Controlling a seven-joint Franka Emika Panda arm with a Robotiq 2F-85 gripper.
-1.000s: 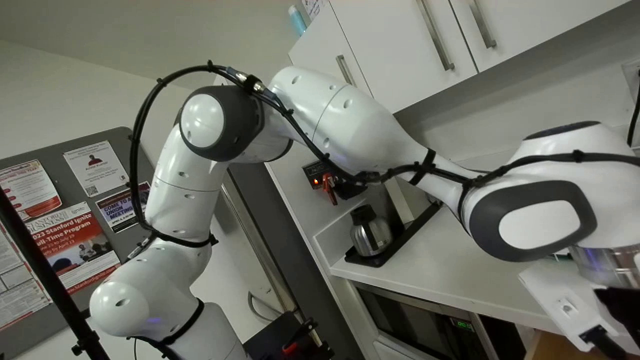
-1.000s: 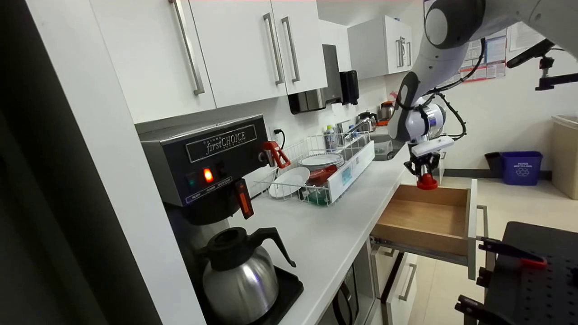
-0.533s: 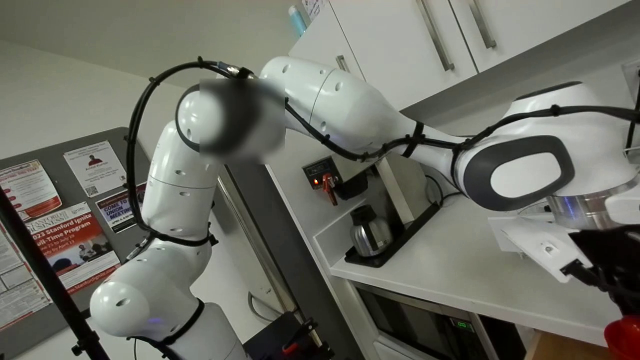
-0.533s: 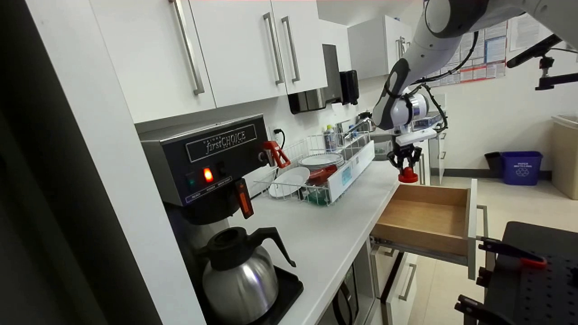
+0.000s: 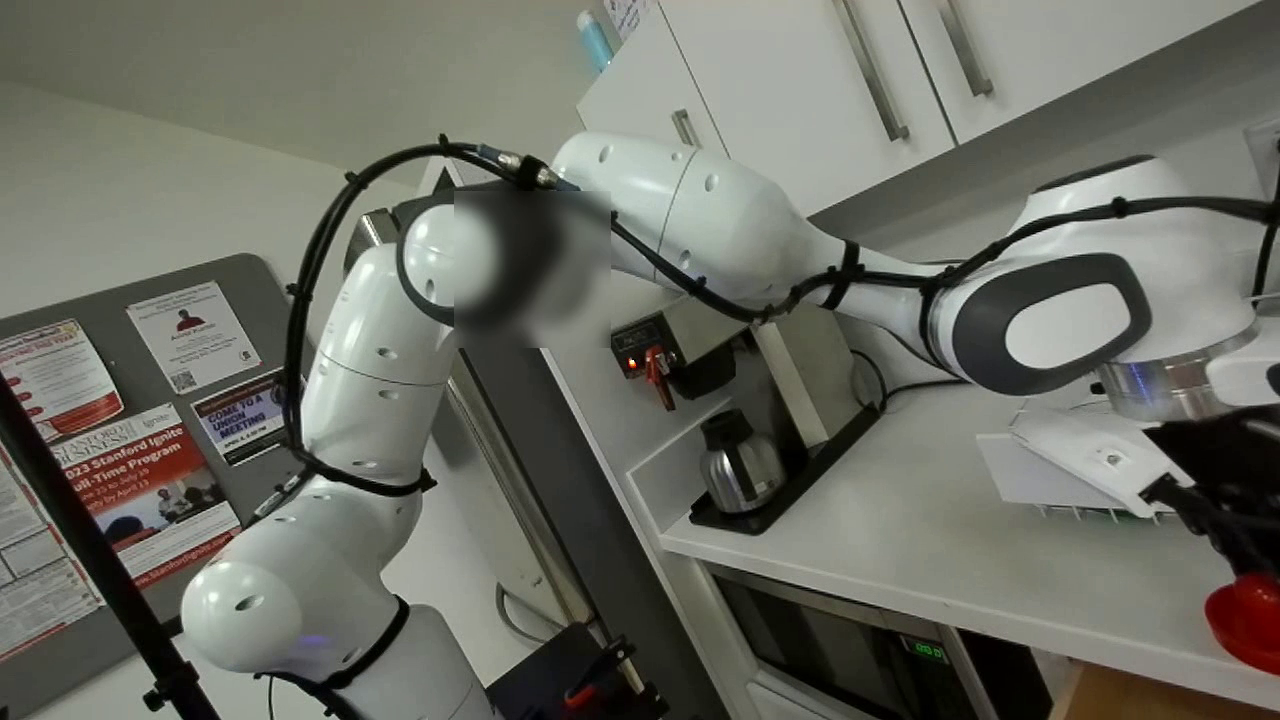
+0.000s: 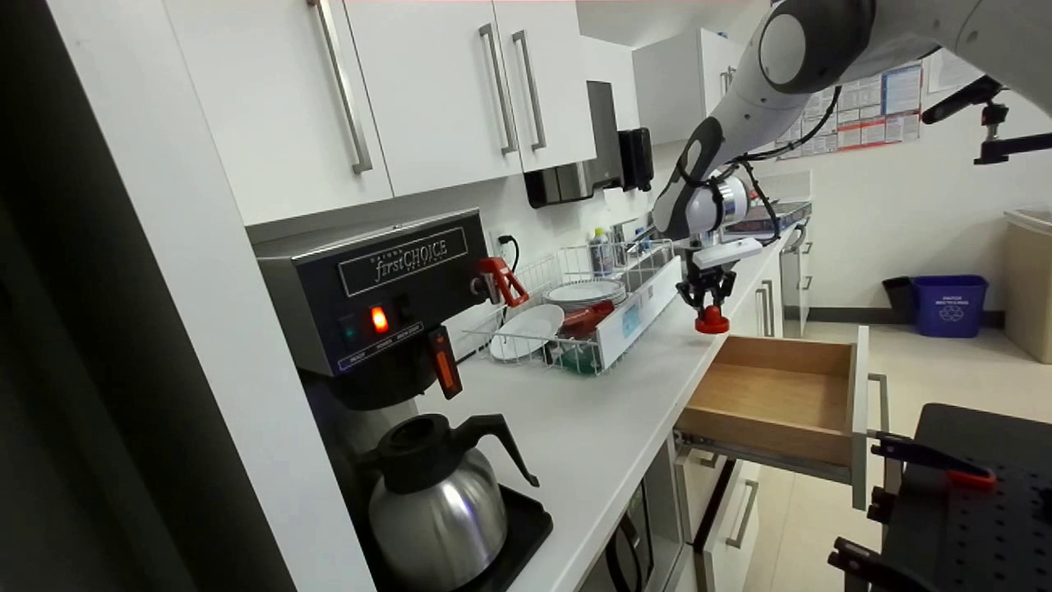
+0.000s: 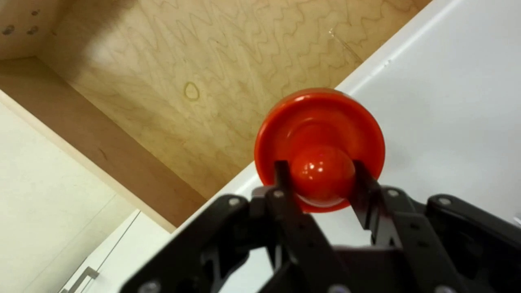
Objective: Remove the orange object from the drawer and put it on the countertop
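The orange object [image 6: 712, 323], a red-orange round dish shape with a rounded knob, hangs from my gripper [image 6: 712, 306] in an exterior view. In the wrist view the black fingers [image 7: 281, 175] stand on both sides of the knob of the orange object [image 7: 358, 126], pressed against it. The object is held above the front edge of the white countertop [image 6: 542, 427], partly overlapping the edge in the wrist view. The open wooden drawer [image 6: 772, 395] is below and beside it. In an exterior view the orange object [image 5: 1245, 620] shows at the right edge.
A wire dish rack [image 6: 637, 316] with plates stands on the countertop near the gripper. A black coffee maker [image 6: 386, 304] and a steel carafe [image 6: 440, 518] stand at the near end. A black perforated cart [image 6: 970, 510] with clamps stands in front of the drawer.
The arm has carried the orange object from above the open drawer toward the countertop, leftward in an exterior view. The grip on the object looks the same.
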